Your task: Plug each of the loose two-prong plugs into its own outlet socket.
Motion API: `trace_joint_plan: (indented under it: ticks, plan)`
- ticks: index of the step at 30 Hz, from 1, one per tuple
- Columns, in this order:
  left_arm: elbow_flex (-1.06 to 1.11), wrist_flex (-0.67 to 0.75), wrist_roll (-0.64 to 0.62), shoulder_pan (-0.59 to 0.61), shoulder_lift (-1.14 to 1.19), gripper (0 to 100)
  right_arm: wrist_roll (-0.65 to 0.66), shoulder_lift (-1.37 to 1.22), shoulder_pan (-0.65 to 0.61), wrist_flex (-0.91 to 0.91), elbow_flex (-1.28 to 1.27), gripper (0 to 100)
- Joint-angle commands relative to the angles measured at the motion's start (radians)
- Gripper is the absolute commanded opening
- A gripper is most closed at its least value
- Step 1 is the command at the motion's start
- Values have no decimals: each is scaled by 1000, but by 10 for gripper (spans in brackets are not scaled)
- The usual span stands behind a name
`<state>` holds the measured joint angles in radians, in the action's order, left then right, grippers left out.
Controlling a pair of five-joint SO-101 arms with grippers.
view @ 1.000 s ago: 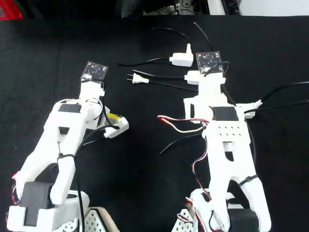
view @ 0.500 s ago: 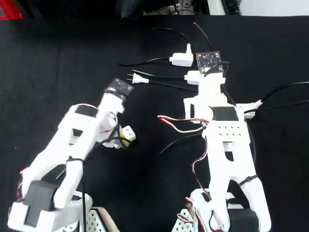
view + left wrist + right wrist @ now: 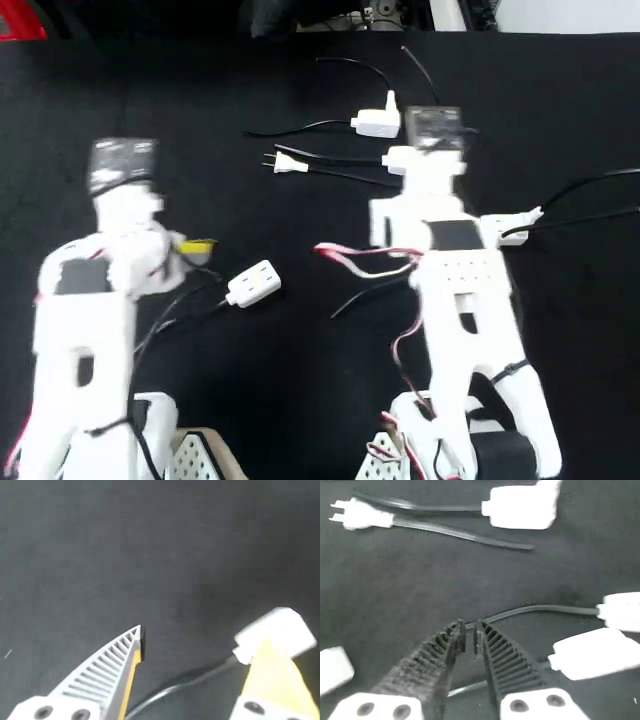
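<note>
Two arms are mounted side by side at the near edge of a black-covered table (image 3: 560, 90). The left gripper (image 3: 196, 642) is held with its jaws spread wide, and nothing is caught between them. A white outlet socket (image 3: 253, 283) on a black cord is laid on the table near its yellow finger (image 3: 272, 677), toward the table's middle. The right gripper (image 3: 470, 632) is shown with its jaws drawn almost together, only a thin gap between them, and nothing is gripped. A loose two-prong plug (image 3: 286, 163) is laid nearer the far edge, its prongs turned toward the left edge. A second white socket block (image 3: 376, 123) is placed just beyond it, close to the right arm's wrist. Another white connector (image 3: 512, 222) is seen toward the right edge.
</note>
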<state>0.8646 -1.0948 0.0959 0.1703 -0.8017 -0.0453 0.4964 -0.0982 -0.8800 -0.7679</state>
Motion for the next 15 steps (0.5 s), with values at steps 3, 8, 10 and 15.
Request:
trace_joint_plan:
  ticks: [3, 8, 10, 15]
  plan:
    - [156, 6, 11, 202, -218, 337, 331, -2, -132, 21, 71, 50]
    - [321, 5, 104, 216, -342, 337, 755, -67, -118, 52, 170, 48]
    - [387, 5, 137, 216, -399, 337, 772, -140, -114, 48, 234, 31]
    - [578, 6, 241, 211, -574, 337, 910, -384, -55, 44, 377, 15]
